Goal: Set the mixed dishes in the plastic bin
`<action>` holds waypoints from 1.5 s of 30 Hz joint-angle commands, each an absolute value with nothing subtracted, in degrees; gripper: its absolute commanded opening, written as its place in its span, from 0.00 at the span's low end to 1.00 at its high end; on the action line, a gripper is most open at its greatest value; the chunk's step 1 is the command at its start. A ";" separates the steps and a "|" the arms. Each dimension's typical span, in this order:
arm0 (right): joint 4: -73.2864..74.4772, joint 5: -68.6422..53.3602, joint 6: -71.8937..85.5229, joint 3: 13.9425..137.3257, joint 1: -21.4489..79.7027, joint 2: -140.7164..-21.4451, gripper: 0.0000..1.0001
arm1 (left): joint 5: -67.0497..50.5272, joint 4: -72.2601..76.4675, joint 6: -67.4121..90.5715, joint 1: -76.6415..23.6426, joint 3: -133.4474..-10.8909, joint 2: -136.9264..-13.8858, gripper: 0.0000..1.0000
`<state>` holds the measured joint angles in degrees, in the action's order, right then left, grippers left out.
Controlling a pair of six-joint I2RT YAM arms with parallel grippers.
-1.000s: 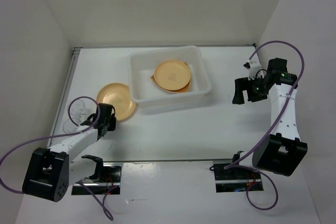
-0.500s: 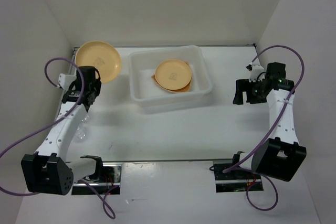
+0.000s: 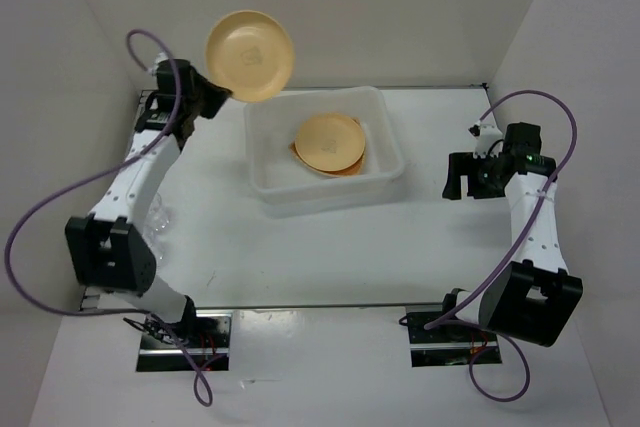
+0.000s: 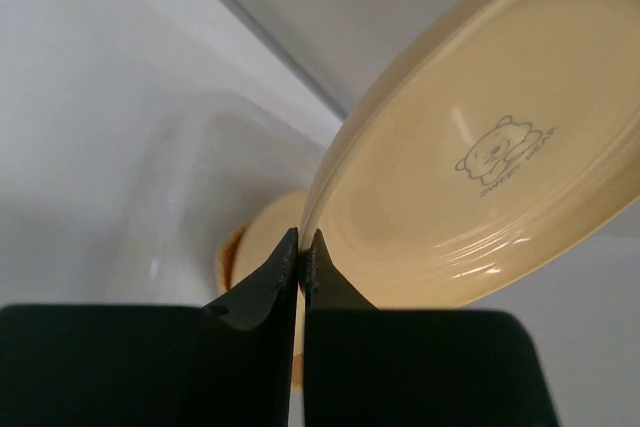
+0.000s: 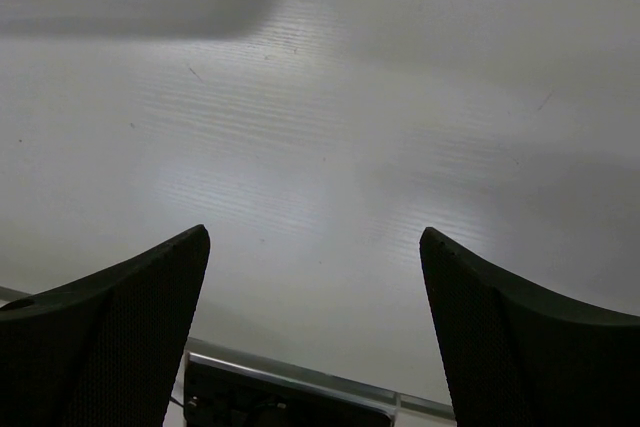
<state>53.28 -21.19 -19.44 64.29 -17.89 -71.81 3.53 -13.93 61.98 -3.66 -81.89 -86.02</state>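
High over the far left part of the table (image 3: 330, 257), beside the far left corner of the plastic bin (image 3: 270, 182) and not inside it: a tan-yellow plate (image 3: 250, 55), tilted, hollow side facing the overhead camera. Pinched at its lower rim by the left gripper (image 3: 218, 99).

In the left wrist view, black fingers (image 4: 260, 292) pressed together on the thin edge of the plate, with a small bear print on its inner face. Below and behind, blurred, the bin's wall.

Inside the bin, toward its right half: a second tan-yellow plate (image 3: 328, 142), lying flat on top of the orange dish (image 3: 340, 173), of which only an edge peeks out.

On the table's left side, close by the left arm, faint and hard to make out: the clear cup (image 3: 160, 225).

On the right, well apart from the bin: the right gripper (image 3: 455, 175), jaws spread wide, nothing between them, only bare table beneath in the wrist view.
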 commanded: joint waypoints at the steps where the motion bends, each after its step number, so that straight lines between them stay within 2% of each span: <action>1: 50.45 -21.27 -18.98 63.90 -18.11 -70.22 0.90 | -13.24 -12.47 53.88 -9.30 -90.04 -96.11 0.00; 5: 49.92 -21.27 -18.98 63.37 -18.63 -69.70 0.90 | -19.24 -24.03 49.06 -14.13 -105.26 -109.13 0.00; 7: 49.92 -21.27 -18.98 63.37 -18.63 -69.00 0.90 | -19.86 -25.83 48.52 -15.73 -108.71 -113.72 0.00; 17: 49.92 -21.80 -18.98 63.37 -18.63 -68.47 0.90 | -18.46 -30.05 47.46 -20.03 -113.47 -123.66 0.00; 25: 49.92 -22.32 -19.60 63.37 -18.63 -68.47 0.90 | -14.06 -31.64 48.34 -20.04 -111.36 -126.30 0.00; 31: 50.54 -23.91 -20.92 63.37 -19.15 -68.47 0.90 | -12.93 -34.53 47.81 -19.51 -114.78 -129.98 0.00; 39: 51.06 -23.91 -20.92 63.37 -19.69 -68.99 0.90 | -11.16 -36.12 47.20 -18.98 -116.54 -131.31 0.07; 40: 51.06 -24.43 -20.92 63.37 -19.69 -68.99 0.90 | -10.64 -36.12 47.20 -18.98 -116.54 -131.31 0.10; 41: 51.06 -24.43 -21.44 63.37 -20.21 -68.99 0.90 | -10.63 -36.12 47.20 -18.38 -117.07 -131.31 0.20; 43: 51.06 -24.43 -21.45 63.37 -20.21 -68.99 0.90 | -11.43 -36.65 46.67 -17.76 -118.47 -131.31 0.62; 45: 51.06 -24.43 -21.45 63.37 -20.21 -69.52 0.90 | -10.12 -39.36 45.97 -17.75 -123.71 -129.91 0.78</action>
<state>52.14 -23.40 -20.67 63.35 -19.79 -69.89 -11.49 -37.47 47.53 -18.72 -116.92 -131.28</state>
